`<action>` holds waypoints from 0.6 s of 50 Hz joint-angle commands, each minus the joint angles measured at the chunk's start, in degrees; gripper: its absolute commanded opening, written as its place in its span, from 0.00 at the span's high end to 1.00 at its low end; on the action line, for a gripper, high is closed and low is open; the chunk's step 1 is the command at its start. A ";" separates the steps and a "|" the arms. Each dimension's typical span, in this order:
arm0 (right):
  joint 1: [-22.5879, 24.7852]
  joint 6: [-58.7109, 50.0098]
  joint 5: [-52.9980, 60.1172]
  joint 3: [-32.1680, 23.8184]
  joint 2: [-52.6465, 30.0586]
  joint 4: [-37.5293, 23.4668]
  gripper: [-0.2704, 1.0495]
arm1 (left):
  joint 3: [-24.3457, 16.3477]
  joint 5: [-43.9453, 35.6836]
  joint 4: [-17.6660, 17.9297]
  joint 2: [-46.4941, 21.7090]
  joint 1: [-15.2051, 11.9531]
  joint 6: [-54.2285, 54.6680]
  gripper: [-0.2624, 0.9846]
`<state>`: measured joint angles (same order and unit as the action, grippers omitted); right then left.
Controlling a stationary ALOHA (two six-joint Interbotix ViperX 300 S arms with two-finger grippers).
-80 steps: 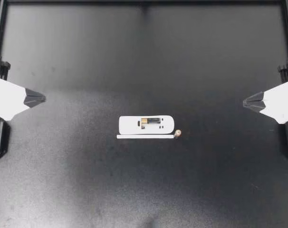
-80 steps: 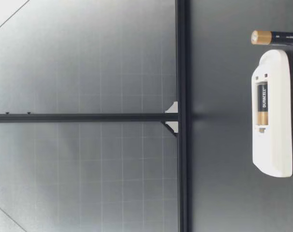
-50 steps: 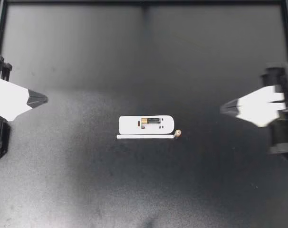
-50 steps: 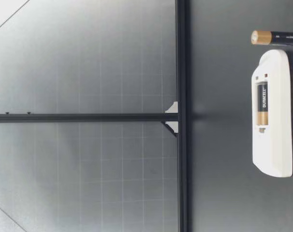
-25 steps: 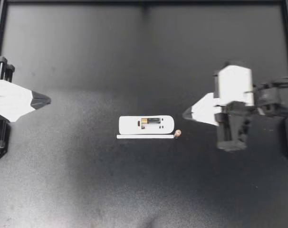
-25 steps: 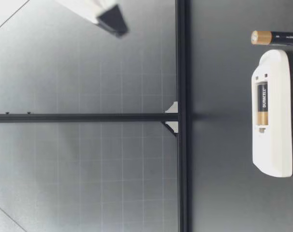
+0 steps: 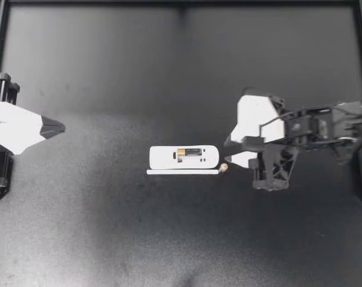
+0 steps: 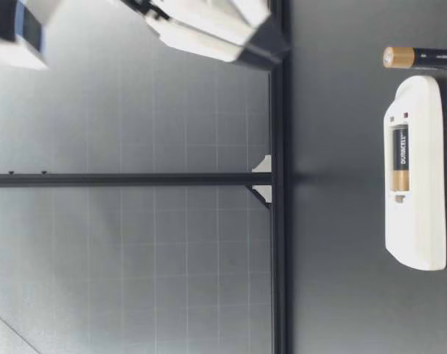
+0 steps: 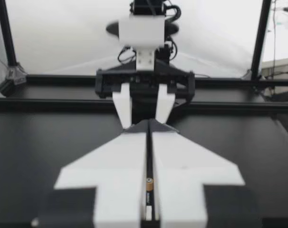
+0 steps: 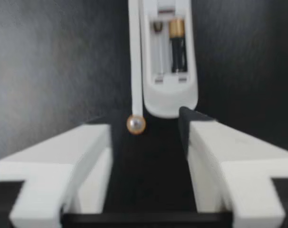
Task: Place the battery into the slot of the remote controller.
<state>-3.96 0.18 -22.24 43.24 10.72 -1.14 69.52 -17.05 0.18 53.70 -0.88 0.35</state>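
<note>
Black table (image 7: pixel 109 72) fills the scene, with both arms over it. My right arm comes in from its own side toward the middle. My right gripper (image 7: pixel 227 153) has its fingers spread apart, holding nothing, and its tips point at the rounded end of the remote controller (image 7: pixel 163 159). My left gripper (image 7: pixel 57 127) hangs well apart from all this at its own edge of the table, fingers pressed together with only a thin slit between them and nothing in them. The remote lies flat in the middle of the table, back up, its slot (image 7: pixel 199 156) uncovered. A seated battery (image 7: pixel 189 152) fills one bay, and the bay beside it is open. A thin white strip (image 7: pixel 182 172) lies along the remote's long side, just beside it. The loose battery (image 7: pixel 223 168) stands on end, gold cap up, at the end of that strip and just beside the remote's rounded corner. In the right wrist view it sits just ahead of the gripper, in line with the gap between the two fingers and nearer to one of them, touched by neither
</note>
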 commanded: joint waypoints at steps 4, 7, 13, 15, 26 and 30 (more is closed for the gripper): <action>-0.35 0.26 -2.72 -3.08 -2.55 -0.09 0.39 | -0.44 -0.53 0.00 -0.44 -0.09 0.00 0.91; -0.26 0.35 -3.16 -3.52 -3.96 0.00 0.39 | -0.35 -0.53 0.00 -0.44 -0.09 0.00 0.91; -0.26 0.35 -3.43 -4.22 -6.15 -0.09 0.39 | -0.18 -0.62 0.09 -0.44 -0.09 0.00 0.91; -0.26 0.35 -3.43 -4.48 -6.77 -0.09 0.39 | -0.18 -0.53 0.00 -0.44 -0.09 0.00 0.91; -0.18 0.35 -3.43 -4.83 -9.40 -0.09 0.39 | -0.18 -0.62 0.00 -0.44 -0.09 -0.18 0.91; 0.00 0.35 -3.16 -4.83 -10.37 -0.09 0.39 | -0.18 -0.62 0.00 -0.44 -0.09 -0.18 0.91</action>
<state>-3.96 0.44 -25.84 39.64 0.35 -1.14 70.05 -17.05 0.18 53.70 -0.88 0.26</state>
